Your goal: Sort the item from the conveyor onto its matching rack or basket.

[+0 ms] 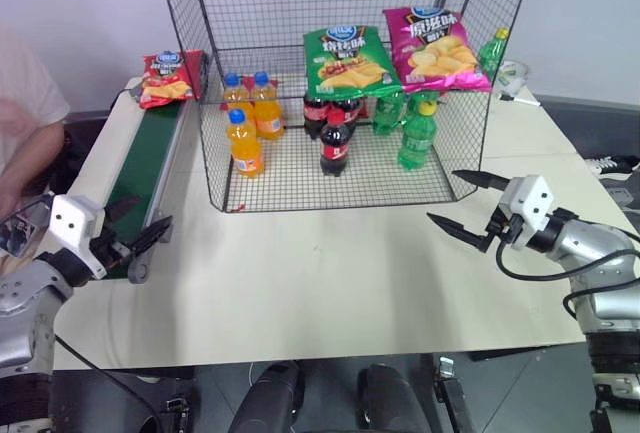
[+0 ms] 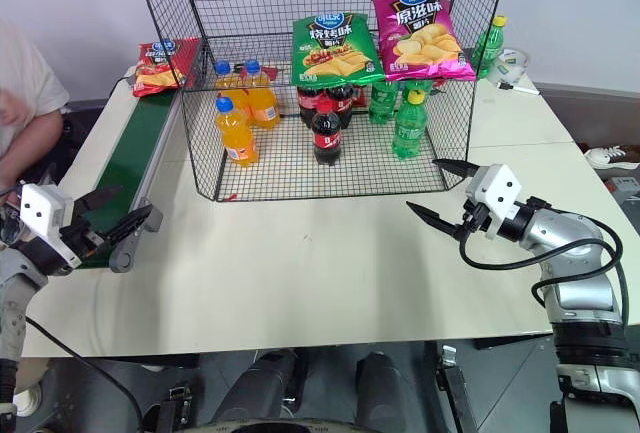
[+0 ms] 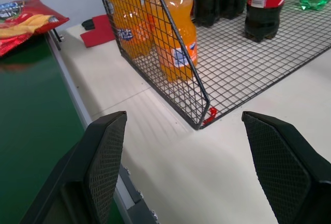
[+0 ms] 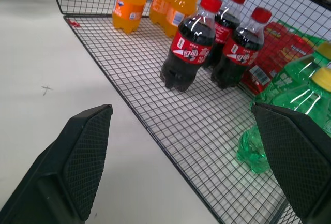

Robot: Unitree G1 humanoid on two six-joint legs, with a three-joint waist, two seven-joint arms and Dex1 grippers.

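The item, a red crisp bag (image 1: pixel 165 78), lies at the far end of the dark green conveyor (image 1: pixel 145 158), which runs along the table's left side. The black wire rack (image 1: pixel 215 153) stands just right of the belt, at the middle of the table. My left gripper (image 1: pixel 145 221) hovers open and empty over the near end of the conveyor, well short of the bag. My right gripper (image 1: pixel 443 196) is open and empty off the rack's front right corner, pointing toward its lowest tier. The left wrist view has the bag (image 3: pixel 20 19) far ahead on the belt (image 3: pixel 31 131).
A green crisp bag (image 1: pixel 345 58) and a magenta one (image 1: pixel 435 45) rest on the rack's middle shelf. Orange bottles (image 1: pixel 245 143), cola bottles (image 1: pixel 335 143) and green bottles (image 1: pixel 417 138) stand on its floor. A person (image 1: pixel 20 113) sits at the left beside the conveyor.
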